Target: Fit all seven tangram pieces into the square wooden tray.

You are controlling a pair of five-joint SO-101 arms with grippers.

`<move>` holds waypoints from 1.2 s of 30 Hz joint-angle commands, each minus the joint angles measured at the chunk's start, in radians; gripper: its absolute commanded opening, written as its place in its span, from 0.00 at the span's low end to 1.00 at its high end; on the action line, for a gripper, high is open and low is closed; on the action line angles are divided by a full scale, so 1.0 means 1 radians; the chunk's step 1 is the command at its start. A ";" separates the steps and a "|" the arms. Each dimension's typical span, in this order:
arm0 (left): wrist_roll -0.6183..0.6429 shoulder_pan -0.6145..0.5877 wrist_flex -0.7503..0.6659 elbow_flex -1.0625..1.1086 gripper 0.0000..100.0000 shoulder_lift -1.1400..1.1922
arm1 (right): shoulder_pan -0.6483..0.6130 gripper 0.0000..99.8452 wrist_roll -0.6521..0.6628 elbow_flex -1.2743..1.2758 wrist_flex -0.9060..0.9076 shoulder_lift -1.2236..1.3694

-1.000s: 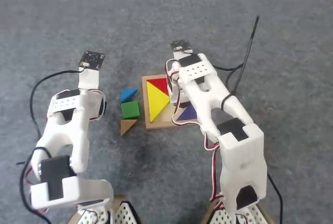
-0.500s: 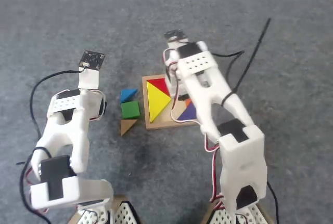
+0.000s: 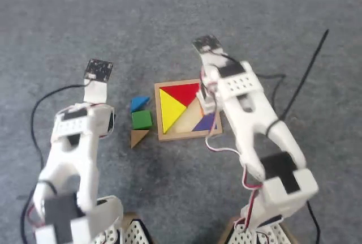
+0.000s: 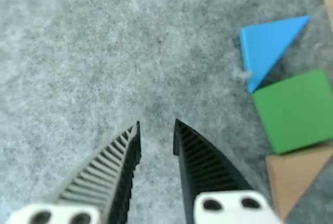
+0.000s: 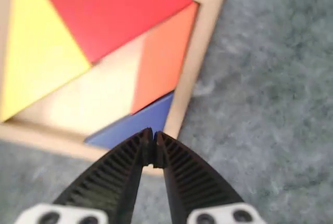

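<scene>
Over the tray rim by the violet piece, my right pincer is pinched together on nothing; yellow triangle, red triangle and orange piece also sit inside; my left pincer hangs slightly parted, empty, over the carpet near the blue triangle, green square and tan triangle; I judge four seated, three left.

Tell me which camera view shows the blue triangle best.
The left wrist view: the blue triangle lies whole and large, with all three edges plain, one corner by the green square. The high view shows it small, just left of the wooden tray.
</scene>
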 commanded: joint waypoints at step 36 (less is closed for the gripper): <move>-0.212 0.213 0.640 -0.369 0.21 0.011 | 0.208 0.01 0.043 0.190 -0.424 -0.111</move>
